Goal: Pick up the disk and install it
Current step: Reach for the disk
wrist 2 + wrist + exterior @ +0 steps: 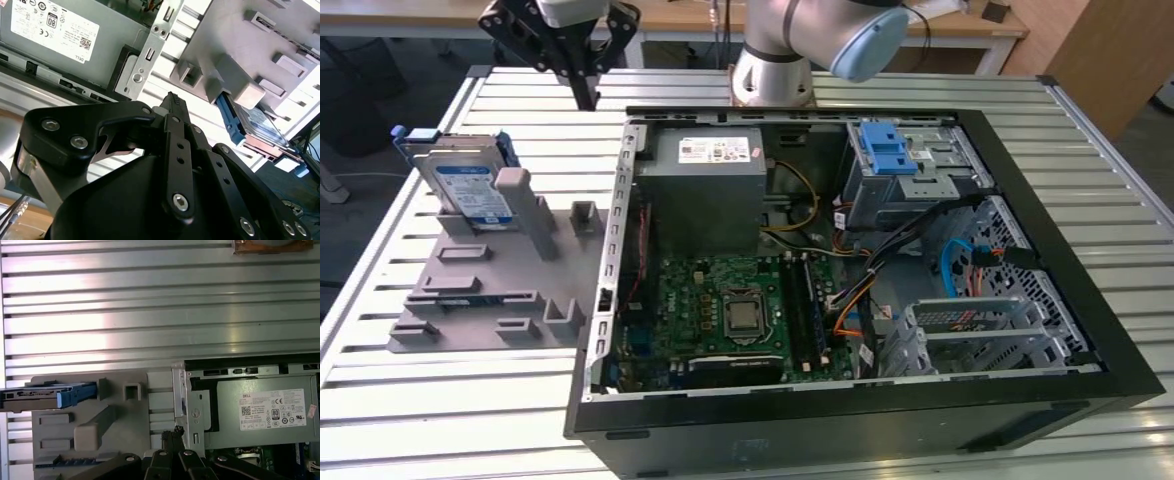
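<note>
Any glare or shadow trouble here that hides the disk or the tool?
First wrist view: a glare band washes the slatted table, yet the disk is plainly visible. Second wrist view: the black tool sits dark against bright slats. Exterior view: even light, with shadow deep inside the computer case.

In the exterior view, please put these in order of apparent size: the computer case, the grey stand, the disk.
Largest: computer case.
Then: grey stand.
Smallest: disk, which stands in the stand and is partly hidden by it.
</note>
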### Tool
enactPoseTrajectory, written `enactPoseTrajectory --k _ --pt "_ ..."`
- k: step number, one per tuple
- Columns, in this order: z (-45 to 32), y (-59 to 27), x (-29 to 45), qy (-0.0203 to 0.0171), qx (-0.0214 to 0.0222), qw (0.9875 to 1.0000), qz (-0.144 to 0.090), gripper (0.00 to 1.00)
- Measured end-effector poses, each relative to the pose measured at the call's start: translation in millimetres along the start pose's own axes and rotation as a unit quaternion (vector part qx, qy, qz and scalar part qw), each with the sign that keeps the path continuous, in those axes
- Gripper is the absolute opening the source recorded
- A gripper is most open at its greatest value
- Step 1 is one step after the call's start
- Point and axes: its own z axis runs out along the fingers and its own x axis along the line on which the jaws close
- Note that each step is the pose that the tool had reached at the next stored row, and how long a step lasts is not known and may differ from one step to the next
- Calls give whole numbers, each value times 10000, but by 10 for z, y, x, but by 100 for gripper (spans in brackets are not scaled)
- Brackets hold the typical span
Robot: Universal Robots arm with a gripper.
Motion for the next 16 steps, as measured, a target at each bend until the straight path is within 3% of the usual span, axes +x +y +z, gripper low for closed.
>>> enactPoseTrajectory --k 16 --pt "2 45 215 0 0 10000 1 11"
